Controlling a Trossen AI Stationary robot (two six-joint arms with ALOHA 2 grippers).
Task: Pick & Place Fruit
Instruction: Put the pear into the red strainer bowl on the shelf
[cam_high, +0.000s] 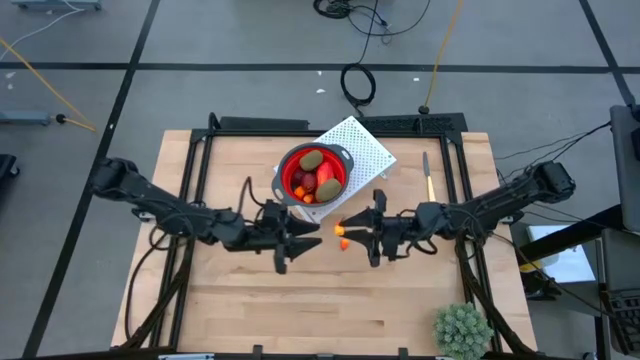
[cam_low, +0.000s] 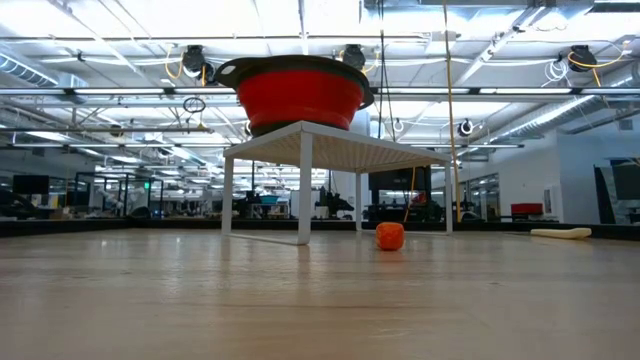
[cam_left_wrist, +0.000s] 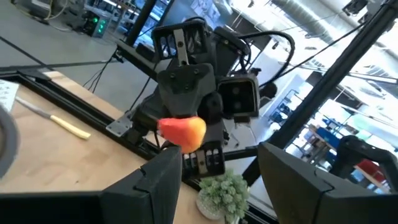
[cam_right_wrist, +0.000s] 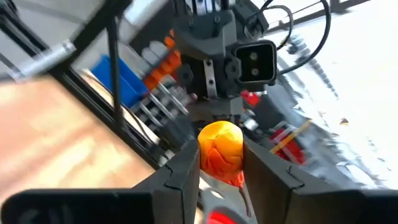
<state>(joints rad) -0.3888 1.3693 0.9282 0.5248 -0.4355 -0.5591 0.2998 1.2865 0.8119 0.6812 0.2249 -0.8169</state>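
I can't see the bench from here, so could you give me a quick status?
Right gripper shut on orange-red fruit. Left gripper open, facing it. Bowl close by.

Right gripper (cam_right_wrist: 221, 163) clamps the orange-yellow fruit (cam_right_wrist: 221, 149).
Facing it close by: the left gripper (cam_right_wrist: 217, 87).

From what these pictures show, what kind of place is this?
Probably a robotics lab in a large open workshop: a wooden table with two arms, cables on the grey floor, and exposed ceiling pipes over far workstations.
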